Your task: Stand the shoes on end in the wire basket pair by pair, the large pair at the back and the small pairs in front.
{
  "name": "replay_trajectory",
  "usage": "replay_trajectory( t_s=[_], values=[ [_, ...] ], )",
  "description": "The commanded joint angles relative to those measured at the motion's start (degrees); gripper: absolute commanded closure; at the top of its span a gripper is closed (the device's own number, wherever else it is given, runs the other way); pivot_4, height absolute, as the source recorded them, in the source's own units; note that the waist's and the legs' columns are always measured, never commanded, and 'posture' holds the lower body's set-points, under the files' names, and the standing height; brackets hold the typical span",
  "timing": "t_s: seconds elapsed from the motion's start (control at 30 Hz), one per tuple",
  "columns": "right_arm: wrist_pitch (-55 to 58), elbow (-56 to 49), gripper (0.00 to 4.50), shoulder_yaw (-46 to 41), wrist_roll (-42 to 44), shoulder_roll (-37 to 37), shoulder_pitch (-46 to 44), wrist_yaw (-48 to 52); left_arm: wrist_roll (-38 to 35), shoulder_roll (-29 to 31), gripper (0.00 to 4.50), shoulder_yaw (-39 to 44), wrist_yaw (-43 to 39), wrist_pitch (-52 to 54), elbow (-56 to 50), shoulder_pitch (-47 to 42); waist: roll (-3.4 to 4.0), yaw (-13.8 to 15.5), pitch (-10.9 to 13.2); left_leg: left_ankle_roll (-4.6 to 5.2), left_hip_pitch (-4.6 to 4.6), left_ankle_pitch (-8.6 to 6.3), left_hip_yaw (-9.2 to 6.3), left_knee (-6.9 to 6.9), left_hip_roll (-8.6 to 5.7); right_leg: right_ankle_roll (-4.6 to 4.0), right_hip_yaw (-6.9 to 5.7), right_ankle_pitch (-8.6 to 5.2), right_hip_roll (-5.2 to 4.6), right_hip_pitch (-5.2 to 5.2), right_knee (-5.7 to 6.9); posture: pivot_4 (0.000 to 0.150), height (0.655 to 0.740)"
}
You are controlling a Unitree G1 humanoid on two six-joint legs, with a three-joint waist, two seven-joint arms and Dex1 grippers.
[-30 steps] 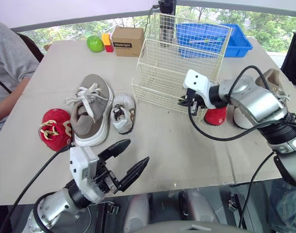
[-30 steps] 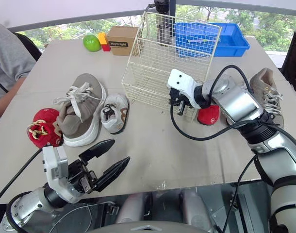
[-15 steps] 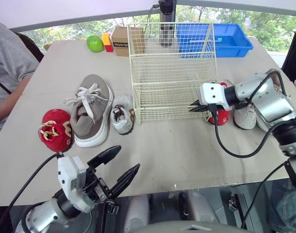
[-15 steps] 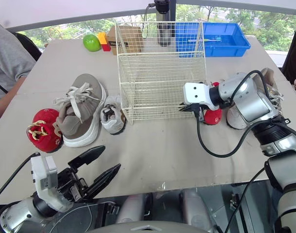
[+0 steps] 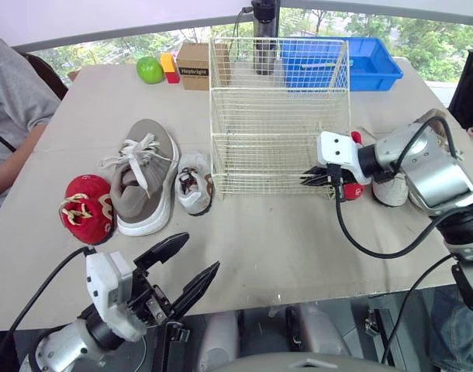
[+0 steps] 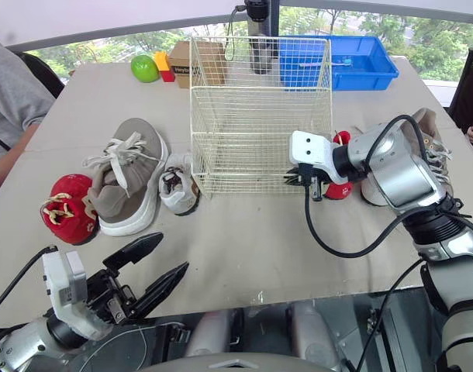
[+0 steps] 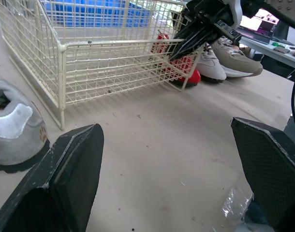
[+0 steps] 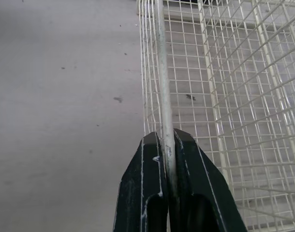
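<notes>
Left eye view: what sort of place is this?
Probably a test lab or workshop: a beige worktable holding loose shoes and a cream wire basket, with green trees outside beyond it.

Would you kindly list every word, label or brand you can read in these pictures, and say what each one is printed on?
"Heybright": on the front face of the cardboard box.
Brown mark on the side of the small white shoe: too small to read.

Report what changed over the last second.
The right gripper, shut on the front top rail of the wire basket, swung it square to the table edge. The left gripper drew back, open. The grey sneaker, white shoe and red shoe stayed put.
</notes>
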Motion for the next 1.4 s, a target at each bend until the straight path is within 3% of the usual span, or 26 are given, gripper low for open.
replay_trajectory(
  t_s=[0.03,0.37,0.5,0.67,0.7,0.8,0.9,1.0,1.13,1.23,1.4],
  values=[
    [0.42,-2.78,4.46,0.70,0.15,0.80,0.68,0.03,-0.48,0.35,0.00,1.07,0.48,-0.42,-0.65,-0.22,0.00,-0.07,0.00,0.00,0.00,0.00,0.01,0.00,0.00,0.00,0.00,0.00,0.00,0.00,0.00,0.150,0.7400],
    [1.43,-3.26,4.46,-0.17,0.40,2.24,0.32,-0.56,-0.43,0.81,0.00,0.56,2.65,0.91,-1.07,-2.28,0.01,-0.17,0.01,0.00,0.00,0.00,0.01,-0.02,0.03,0.00,0.01,0.00,0.06,-0.01,0.01,0.150,0.7400],
    [-2.81,-1.11,2.70,-3.17,1.35,3.21,1.06,-1.55,-0.67,0.31,0.00,1.02,3.36,0.79,-1.60,-1.62,0.02,-0.18,0.02,0.00,0.00,0.00,0.00,-0.02,0.03,0.00,0.01,0.00,0.08,-0.02,0.03,0.150,0.7400],
    [-5.37,-8.74,0.29,-16.96,16.43,7.49,8.42,-1.70,-5.13,-5.43,0.00,5.24,12.13,0.10,-1.86,-1.28,-0.01,0.00,0.05,0.00,-0.06,0.00,-0.01,-0.02,0.01,0.03,0.00,0.01,0.01,0.00,-0.02,0.150,0.7400],
    [-6.89,-10.38,0.04,-18.14,17.53,7.78,10.20,-1.78,-4.90,-6.51,0.00,6.53,14.30,-0.15,-1.65,-1.51,-0.01,0.02,0.05,0.00,-0.06,0.00,-0.01,-0.02,0.01,0.04,0.00,0.02,0.01,0.00,-0.01,0.150,0.7400],
    [-8.32,-14.84,0.04,-21.50,21.44,10.25,16.20,-4.95,-4.37,-10.16,0.00,11.81,22.76,-0.63,-1.37,-1.95,-0.04,0.04,0.03,0.00,-0.04,0.00,-0.09,-0.01,0.02,0.11,-0.05,0.05,0.05,0.03,0.01,0.150,0.7400],
    [-10.02,-18.30,0.04,-20.85,22.08,11.98,20.62,-7.41,-2.36,-10.19,0.00,16.35,27.71,1.16,-1.82,-0.90,-0.05,-0.02,0.02,0.00,-0.02,0.00,-0.09,-0.01,0.01,0.10,-0.05,0.05,0.08,0.04,0.04,0.150,0.7400],
    [-7.97,-20.13,0.04,-19.57,23.23,13.91,21.91,-11.04,-2.20,-7.60,0.00,18.39,33.54,6.76,-3.14,-0.75,-0.05,-0.17,0.03,0.00,0.01,0.00,-0.04,0.00,0.00,0.04,0.03,0.01,0.10,0.02,0.07,0.150,0.7400],
    [-8.93,-20.56,0.04,-17.88,22.72,14.01,22.87,-11.90,1.80,-1.60,0.00,16.07,35.46,12.12,-2.17,-4.73,-0.06,0.30,0.02,-0.01,0.01,0.01,-0.05,0.04,-0.04,0.02,-0.09,0.00,0.11,0.05,0.09,0.150,0.7400],
    [-9.14,-20.94,0.04,-18.34,23.45,12.95,23.51,-11.82,1.57,0.80,0.00,11.94,40.68,17.58,0.68,-15.10,-0.05,0.67,0.02,-0.01,0.01,0.01,-0.08,0.05,-0.04,0.02,-0.06,0.01,0.04,0.06,0.08,0.150,0.7400],
    [-9.79,-22.61,0.04,-17.48,22.53,11.82,24.35,-13.18,9.08,2.10,0.00,3.86,45.69,24.03,10.38,-29.36,-0.08,1.05,-0.01,-0.02,0.02,0.02,-0.08,0.07,-0.11,0.22,-0.13,0.15,0.10,0.09,0.12,0.150,0.7400]
  ],
)
